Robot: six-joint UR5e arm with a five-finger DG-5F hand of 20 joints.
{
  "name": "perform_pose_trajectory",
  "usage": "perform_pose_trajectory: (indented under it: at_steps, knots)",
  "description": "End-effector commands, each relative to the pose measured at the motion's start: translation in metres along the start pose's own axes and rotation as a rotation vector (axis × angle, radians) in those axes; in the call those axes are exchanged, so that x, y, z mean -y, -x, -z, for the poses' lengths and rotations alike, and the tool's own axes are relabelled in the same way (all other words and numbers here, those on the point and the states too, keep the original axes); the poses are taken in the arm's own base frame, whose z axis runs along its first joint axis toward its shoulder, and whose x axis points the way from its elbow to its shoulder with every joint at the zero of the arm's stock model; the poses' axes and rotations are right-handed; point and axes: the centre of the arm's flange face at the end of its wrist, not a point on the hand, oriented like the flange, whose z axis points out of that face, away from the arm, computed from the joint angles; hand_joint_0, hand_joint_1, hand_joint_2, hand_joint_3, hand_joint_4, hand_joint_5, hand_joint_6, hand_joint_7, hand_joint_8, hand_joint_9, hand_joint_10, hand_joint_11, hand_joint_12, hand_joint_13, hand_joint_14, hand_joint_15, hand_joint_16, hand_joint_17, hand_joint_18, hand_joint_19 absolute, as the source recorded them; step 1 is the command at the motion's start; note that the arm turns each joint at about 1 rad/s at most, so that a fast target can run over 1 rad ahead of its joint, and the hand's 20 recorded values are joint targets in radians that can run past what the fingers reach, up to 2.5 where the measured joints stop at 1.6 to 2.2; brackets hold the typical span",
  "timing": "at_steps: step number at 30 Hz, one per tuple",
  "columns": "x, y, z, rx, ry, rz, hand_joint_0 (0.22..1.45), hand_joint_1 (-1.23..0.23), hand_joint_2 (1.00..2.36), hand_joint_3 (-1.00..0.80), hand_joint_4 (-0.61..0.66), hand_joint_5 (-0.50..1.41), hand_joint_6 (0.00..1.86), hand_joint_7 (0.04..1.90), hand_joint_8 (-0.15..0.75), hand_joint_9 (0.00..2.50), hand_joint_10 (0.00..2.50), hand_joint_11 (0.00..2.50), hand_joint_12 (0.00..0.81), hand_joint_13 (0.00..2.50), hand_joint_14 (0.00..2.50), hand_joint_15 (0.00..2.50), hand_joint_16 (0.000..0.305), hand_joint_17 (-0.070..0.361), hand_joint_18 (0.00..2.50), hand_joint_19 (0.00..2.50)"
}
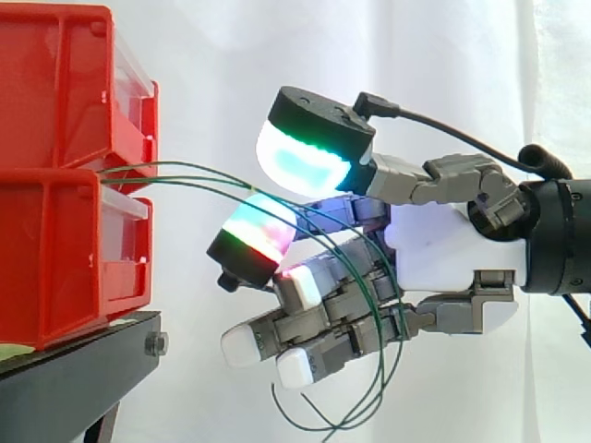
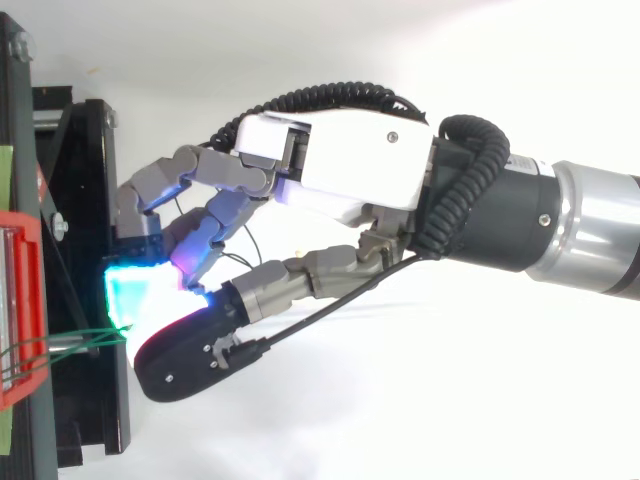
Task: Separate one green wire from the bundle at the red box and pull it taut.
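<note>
While the hand is clutching several green wires by the red box front edge, it is risking dragging them all.

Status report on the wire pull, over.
Grip unclear, robot hand among green wires. Wires slack, sagging from red boxes. Nothing in the way.

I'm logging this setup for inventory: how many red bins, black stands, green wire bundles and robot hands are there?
Bins: 2
Stand: 1
Wire bundle: 1
Hand: 1
Total: 5
</note>
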Motion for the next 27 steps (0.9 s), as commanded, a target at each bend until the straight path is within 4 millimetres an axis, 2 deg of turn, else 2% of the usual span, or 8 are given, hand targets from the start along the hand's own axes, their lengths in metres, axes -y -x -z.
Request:
perform_pose_trajectory:
  at_steps: [1, 3, 9, 12, 18, 22, 27]
  knots:
    - [0.0005, 0.0002, 0.0002, 0.0, -0.001, 0.0, 0.54, -0.6, 1.0, -0.5, 0.21, -0.17, 0.87, 1.14, 0.336, 1.08, 0.02, 0.96, 0.35, 0.81, 0.01, 0.32, 0.052, 0.116, 0.82, 0.35]
    - [0.0005, 0.0002, 0.0002, 0.0, -0.001, 0.0, 0.53, -0.6, 1.0, -0.5, 0.22, -0.17, 0.86, 1.14, 0.342, 1.09, 0.02, 0.96, 0.352, 0.82, 0.01, 0.33, 0.052, 0.117, 0.82, 0.35]
    - [0.0011, -0.001, 0.0007, -0.002, -0.002, 0.001, 0.52, -0.64, 1.0, -0.5, 0.22, -0.18, 0.86, 1.12, 0.341, 1.11, 0.02, 1.2, 0.358, 0.88, 0.01, 0.41, 0.053, 0.12, 0.84, 0.35]
    - [0.0012, 0.0002, 0.0005, 0.0, -0.002, 0.001, 0.52, -0.67, 1.0, -0.5, 0.21, -0.19, 0.87, 1.1, 0.336, 1.11, 0.02, 1.29, 0.361, 0.95, 0.02, 0.56, 0.054, 0.121, 0.86, 0.38]
    - [0.0008, 0.0001, 0.0001, 0.0, 0.002, -0.001, 0.52, -0.72, 1.0, -0.5, 0.22, -0.19, 0.86, 1.07, 0.329, 1.09, 0.01, 1.48, 0.387, 1.16, 0.02, 1.08, 0.055, 0.124, 0.93, 0.5]
    - [0.0019, -0.0001, 0.0, 0.0, 0.0, 0.0, 0.54, -0.74, 1.0, -0.5, 0.22, -0.2, 0.86, 1.07, 0.321, 1.08, 0.01, 1.53, 0.375, 1.24, 0.02, 1.3, 0.055, 0.123, 0.96, 0.58]
    - [0.0021, 0.0011, -0.0002, 0.002, 0.0, 0.0, 0.62, -0.73, 1.0, -0.48, 0.19, -0.2, 0.86, 1.07, 0.304, 1.09, 0.03, 1.64, 0.33, 1.33, 0.01, 1.51, 0.053, 0.12, 0.99, 0.63]
